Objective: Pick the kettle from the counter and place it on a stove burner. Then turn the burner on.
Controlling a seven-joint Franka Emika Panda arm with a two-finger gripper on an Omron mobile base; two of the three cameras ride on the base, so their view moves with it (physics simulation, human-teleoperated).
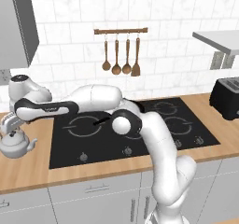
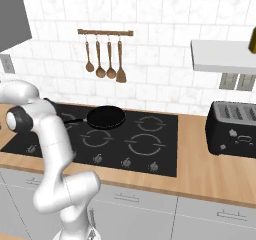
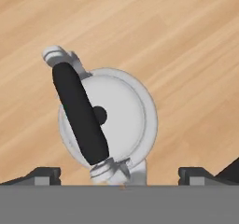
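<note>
Left base view: arm reaches left across the black cooktop, hand turned down over the kettle. Kettle stands upright on the counter, just left of the cooktop's edge, spout toward the cooktop. The gripper sits right above the kettle's handle; from this side, cannot tell if the fingers touch it. Wooden utensils hang from a rail on the tiled wall; a black toaster stands at the far right of the counter. Right base view: a black frying pan rests at the rear middle of the cooktop, handle pointing left; toaster on the counter right of the cooktop, under a grey shelf. The arm bends away to the left edge. Hand view: looking straight down on the kettle, round lid with a dark knob at centre, black handle grip crossing it at a slant. Finger tips show at the bottom corners, spread wide apart, one on either side of the kettle, nothing between them gripped. Bare wood grain all around the kettle.
</note>
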